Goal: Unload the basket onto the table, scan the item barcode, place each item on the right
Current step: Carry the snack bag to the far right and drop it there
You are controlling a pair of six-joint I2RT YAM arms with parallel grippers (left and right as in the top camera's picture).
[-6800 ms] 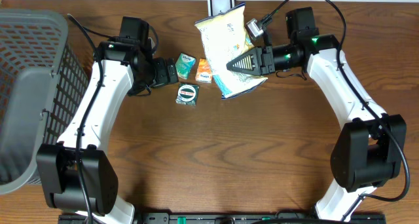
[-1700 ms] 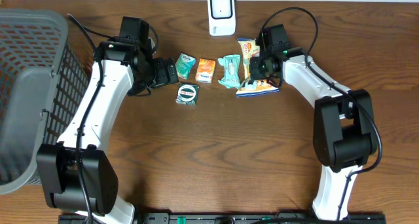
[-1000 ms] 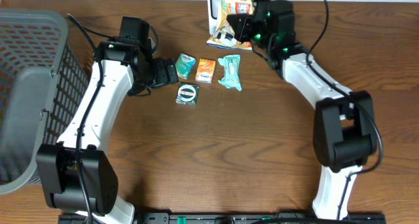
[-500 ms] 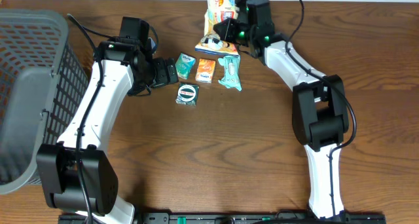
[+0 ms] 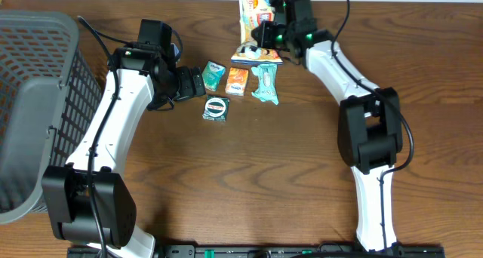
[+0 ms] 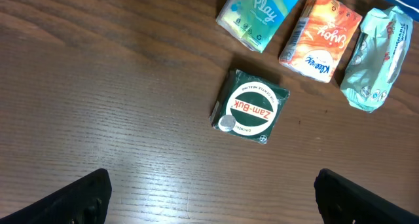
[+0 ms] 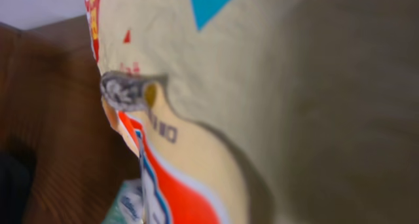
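Note:
My right gripper is shut on the item, a cream, red and blue snack bag, and holds it up at the table's far edge, top centre. The bag fills the right wrist view, blurred and very close, and hides that gripper's fingers. Its barcode is out of view. My left gripper hangs open over the wood with nothing between its fingers. It sits just short of a dark green Zam-Buk box.
On the table lie a green Play tissue pack, an orange pack, a teal wipes pack and the Zam-Buk box. A grey mesh basket fills the left edge.
The right arm lifted the snack bag off the table and swung it left to the far edge; over the last half second it shifted only slightly. The left arm has not moved.

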